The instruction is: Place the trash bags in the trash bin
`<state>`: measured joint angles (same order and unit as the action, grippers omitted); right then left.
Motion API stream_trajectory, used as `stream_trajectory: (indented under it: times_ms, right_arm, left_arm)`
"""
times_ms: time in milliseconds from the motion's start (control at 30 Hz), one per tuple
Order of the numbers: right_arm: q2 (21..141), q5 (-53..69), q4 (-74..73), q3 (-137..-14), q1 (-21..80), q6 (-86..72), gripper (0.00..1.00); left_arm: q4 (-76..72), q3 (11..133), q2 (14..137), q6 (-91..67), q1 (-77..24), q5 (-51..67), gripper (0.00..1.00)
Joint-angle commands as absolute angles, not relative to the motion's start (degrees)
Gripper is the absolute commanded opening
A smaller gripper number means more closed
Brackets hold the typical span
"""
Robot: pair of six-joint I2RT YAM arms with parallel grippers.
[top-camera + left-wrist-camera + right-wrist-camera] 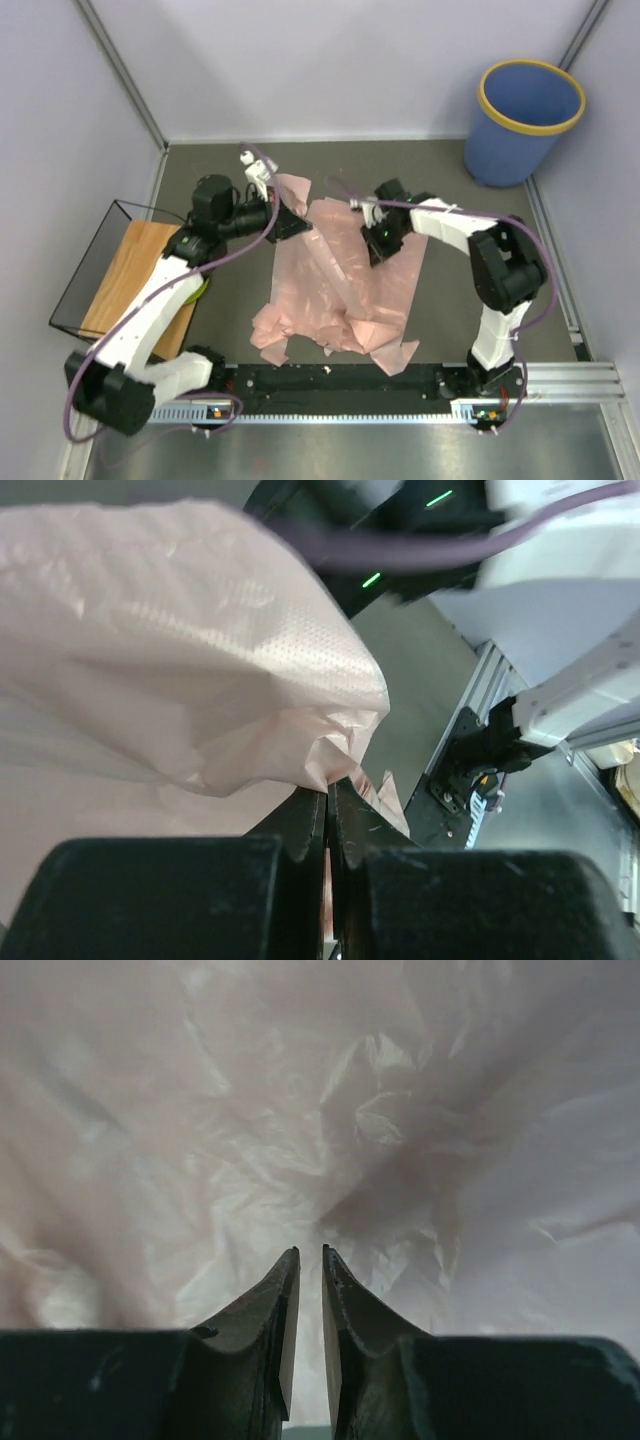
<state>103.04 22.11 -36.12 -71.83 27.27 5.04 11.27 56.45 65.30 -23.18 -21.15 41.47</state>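
Pale pink, translucent trash bags [345,275], crinkled, spread as a loose sheet mid-tabletop [440,310], far left corner lifted, near edge bunched. Blue trash bin [525,125], yellow-rimmed, upright, far right corner, well apart.

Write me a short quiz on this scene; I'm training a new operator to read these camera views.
1. True or false: the trash bin lies tipped over.
2. The left gripper is: A) wide open; B) shut on the trash bags; C) holding the bin.
3. Where do the trash bags lie?
Key: 1 false, it stands upright in the far right corner. 2 B. 3 Spread across the middle of the table, none visible in the bin.
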Motion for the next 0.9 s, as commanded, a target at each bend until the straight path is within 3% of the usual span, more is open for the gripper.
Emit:
stream_trajectory:
  times_ms: [0,167,333,633,867]
  right_arm:
    - [110.7,11.1,-39.3,-71.8,28.8,14.1,0.14]
    - [117.0,4.8,-39.6,-72.1,29.1,16.3,0.12]
    - [117.9,1.3,-40.0,-72.3,30.3,17.2,0.00]
    - [120.8,-6.1,-41.0,-73.3,34.4,18.7,0.00]
    - [124.0,-11.4,-41.2,-74.2,37.3,19.1,0.00]
  left_arm:
    - [17.7,62.2,54.4,-19.0,-20.2,40.6,0.00]
    - [21.6,69.5,46.7,-13.6,-19.4,36.3,0.00]
    - [24.0,81.6,45.1,-4.9,-19.3,26.0,0.00]
    - [18.6,100.7,51.1,9.4,-19.3,4.1,0.00]
    - [14.7,107.3,53.6,12.7,-19.3,2.7,0.00]
